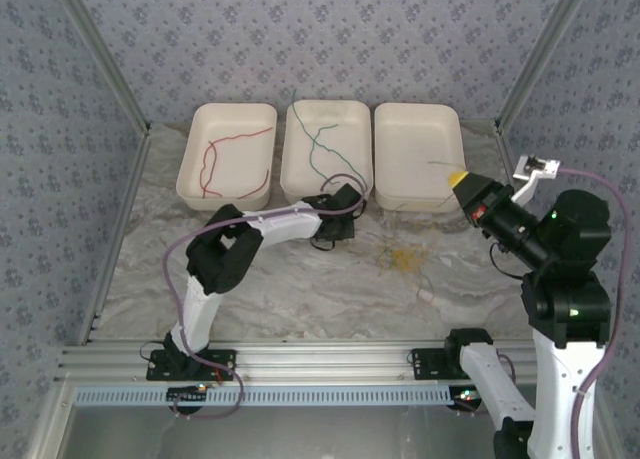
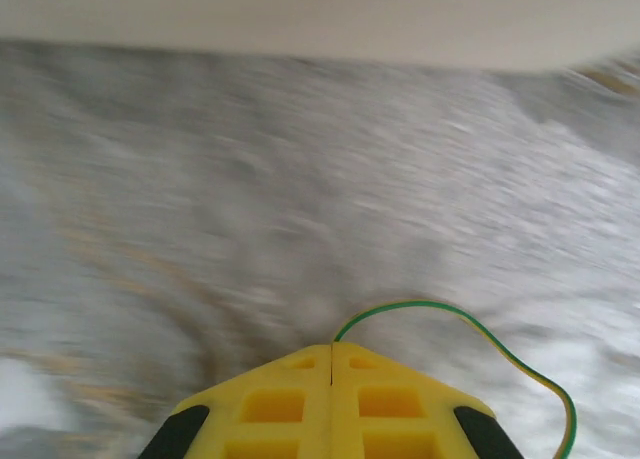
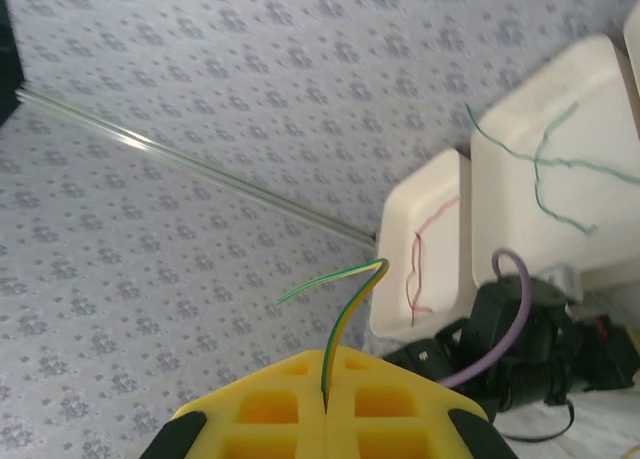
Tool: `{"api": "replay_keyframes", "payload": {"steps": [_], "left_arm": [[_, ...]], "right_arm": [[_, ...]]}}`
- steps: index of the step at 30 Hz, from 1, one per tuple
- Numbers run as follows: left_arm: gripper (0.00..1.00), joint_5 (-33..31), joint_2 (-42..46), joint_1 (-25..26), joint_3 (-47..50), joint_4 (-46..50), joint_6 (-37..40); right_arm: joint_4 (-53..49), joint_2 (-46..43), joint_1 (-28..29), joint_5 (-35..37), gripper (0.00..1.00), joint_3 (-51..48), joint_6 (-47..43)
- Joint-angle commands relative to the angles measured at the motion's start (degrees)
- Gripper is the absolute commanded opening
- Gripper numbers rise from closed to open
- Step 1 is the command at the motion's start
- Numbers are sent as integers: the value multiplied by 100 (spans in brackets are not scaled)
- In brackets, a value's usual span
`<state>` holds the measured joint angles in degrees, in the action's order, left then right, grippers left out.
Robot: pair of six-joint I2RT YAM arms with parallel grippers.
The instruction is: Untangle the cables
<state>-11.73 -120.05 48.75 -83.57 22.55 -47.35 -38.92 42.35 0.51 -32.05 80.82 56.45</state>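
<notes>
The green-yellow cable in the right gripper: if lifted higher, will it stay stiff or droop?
Probably fairly stiff: above the shut right gripper the green-yellow cable stands up and holds a sharp bend. It looks thread-thin, so likely very light and easy to lose from the grip.

top: overhead, onto trays (image 1: 355,119) | left wrist: close over table (image 2: 300,179) | right wrist: same trays

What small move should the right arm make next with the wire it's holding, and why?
Probably ease the right pincer farther over the right tray and lower it before releasing. It is shut on a green-and-yellow wire, raised near that tray's near corner, so opening here might drop it outside. The left pincer is shut on a similar strand; same wire or not, I cannot tell.
</notes>
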Motion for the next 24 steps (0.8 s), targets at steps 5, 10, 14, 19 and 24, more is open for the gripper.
{"api": "replay_keyframes", "payload": {"steps": [5,10,14,19,24], "left_arm": [[0,-689,963,-381,1003,82,406],[0,-741,1513,-583,1638,-122,365],[0,-782,1926,-716,1982,-215,372],[0,-591,2561,-745,2349,-457,911],[0,20,3386,-727,3121,-995,1876]], "right_arm": [[-284,478,-28,504,0,1178,-302],[-330,831,-32,696,0,2031,-327],[-383,1098,-26,744,0,2490,-337],[-437,1456,-32,975,0,2895,-585],[-312,1766,-40,1453,0,3270,-869]]}}
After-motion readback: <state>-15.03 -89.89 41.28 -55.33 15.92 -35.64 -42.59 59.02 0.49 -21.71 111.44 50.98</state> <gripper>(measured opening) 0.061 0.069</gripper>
